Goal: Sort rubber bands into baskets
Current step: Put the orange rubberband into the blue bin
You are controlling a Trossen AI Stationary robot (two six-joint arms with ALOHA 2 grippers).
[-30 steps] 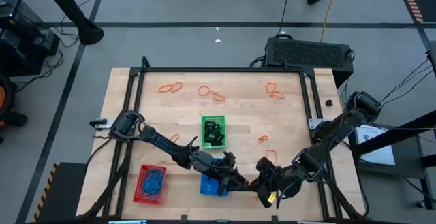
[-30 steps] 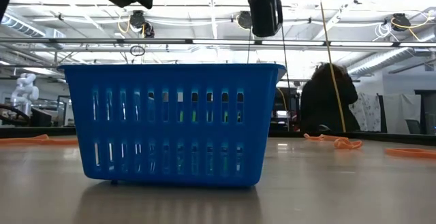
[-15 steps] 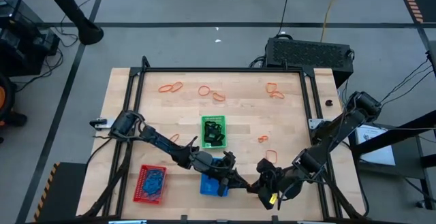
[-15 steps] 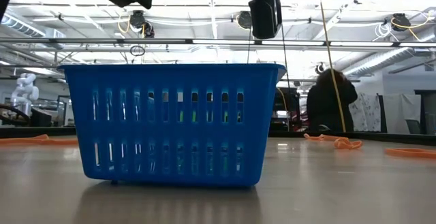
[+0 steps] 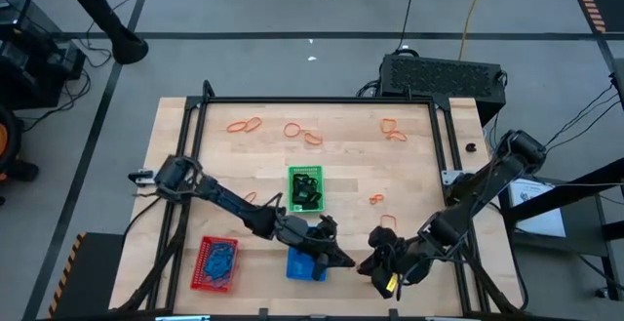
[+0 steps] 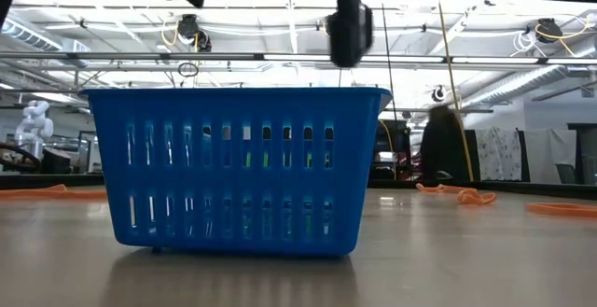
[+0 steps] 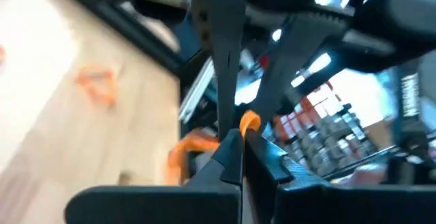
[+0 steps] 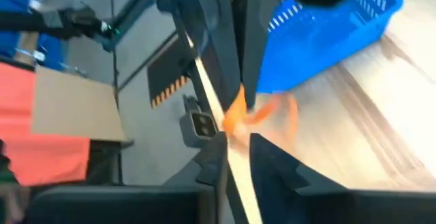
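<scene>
Since the earlier frame the left gripper [image 5: 343,260] has clamped onto an orange rubber band [image 7: 249,122] and pulled back slightly from the right gripper [image 5: 370,262]; both meet low in the high view, just right of the blue basket [image 5: 304,265]. Whether the right gripper's fingers still pinch the band cannot be told. The red basket [image 5: 216,263] sits lower left, the green basket [image 5: 305,188] at centre.

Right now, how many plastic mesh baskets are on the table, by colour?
Green plastic mesh basket: 1
Blue plastic mesh basket: 1
Red plastic mesh basket: 1
Total: 3
</scene>
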